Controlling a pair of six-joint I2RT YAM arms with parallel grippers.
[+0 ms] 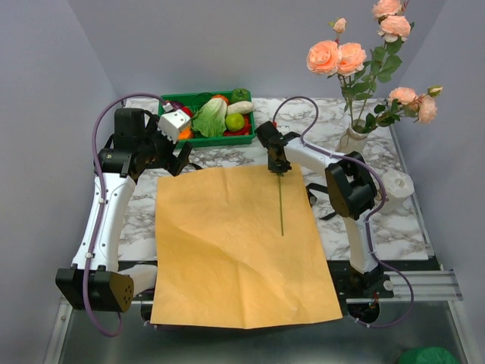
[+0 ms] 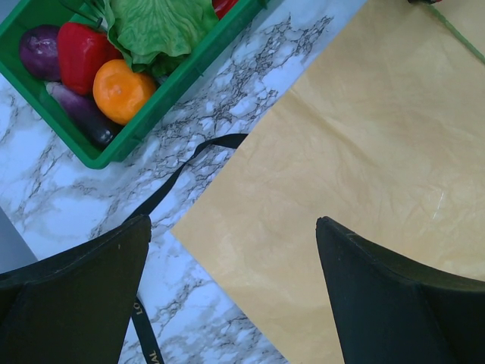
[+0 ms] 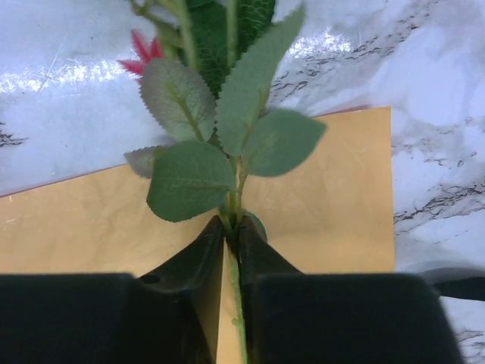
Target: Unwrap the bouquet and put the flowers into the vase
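The orange paper sheet (image 1: 235, 243) lies spread flat on the marble table, unwrapped. One flower lies on it, its thin green stem (image 1: 281, 208) running toward the near side. My right gripper (image 1: 277, 168) is shut on that stem (image 3: 237, 303) just below its leaves (image 3: 189, 178); the bloom is hidden. Several peach-pink roses (image 1: 337, 57) stand in the cream vase (image 1: 353, 139) at the back right. My left gripper (image 1: 173, 155) hangs open over the paper's far left corner (image 2: 364, 152), holding nothing. The black ribbon (image 2: 174, 176) lies on the marble beside that corner.
A green tray (image 1: 216, 140) of plastic vegetables sits at the back, just beyond the paper. A white roll (image 1: 397, 184) stands at the right edge behind the right arm. Grey walls close in on three sides.
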